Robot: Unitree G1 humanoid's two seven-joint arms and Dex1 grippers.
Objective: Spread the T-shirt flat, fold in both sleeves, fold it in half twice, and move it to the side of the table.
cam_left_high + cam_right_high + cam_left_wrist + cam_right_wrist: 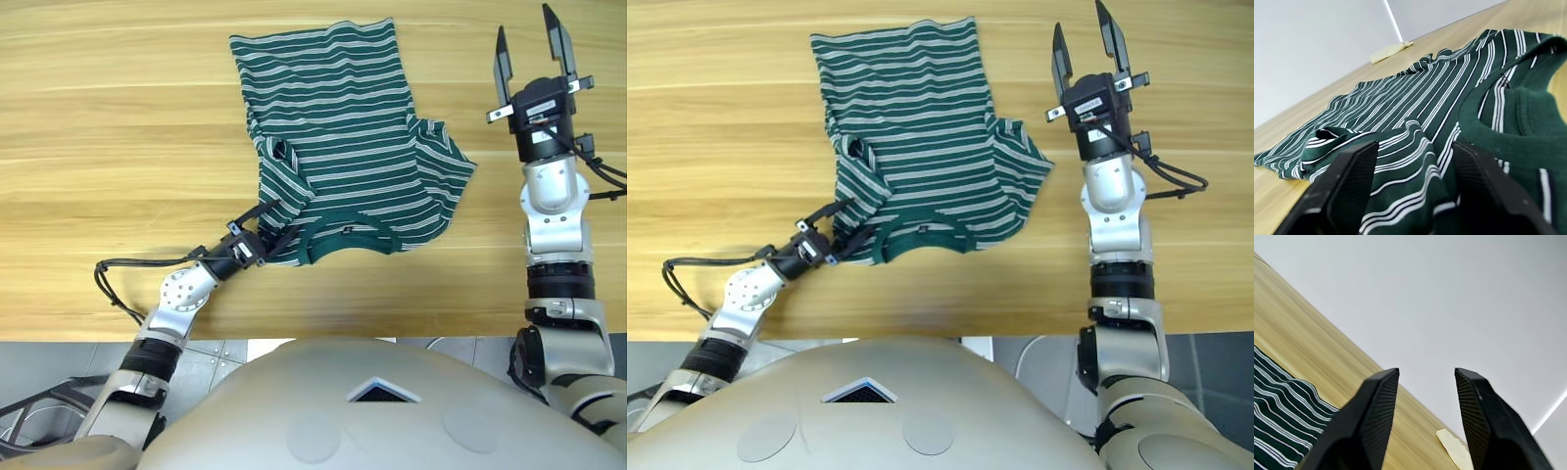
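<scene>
**T-shirt** (333, 117): dark green with thin white stripes. It lies on the table (98, 147), towards the far side and a little right of the middle. The hem is at the far end and the collar (348, 235) is at the near end, towards the robot. The cloth is not flat. On the robot's left, the sleeve (279, 157) is bunched and turned in over the body. On the right, the other sleeve (446, 162) spreads outward with creases. 1 layer is visible, with no half fold made.

**Left gripper** (279, 220): low at the table surface, at the shirt's near-left shoulder, just left of the collar. Its 2 fingers (1342, 191) are spread fairly wide and straddle a raised ridge of striped cloth, which fills the gap between them. The pictures do not settle whether the pads are pressing the cloth; the jaws are not closed down on it.

**Right gripper** (525, 22): held up above the table, right of the shirt and apart from it, level with its far half. It points away from the robot. Its 2 fingers (1376, 421) are parted, with a clear gap between them and nothing held.

**Table**: light wood grain, with the planks running left to right.

**Wall** (1449, 293): plain pale, beyond the far edge of the table.

**Patch** (1391, 49): 1 small cream-coloured piece, flat on the table at the far edge near the wall.
</scene>
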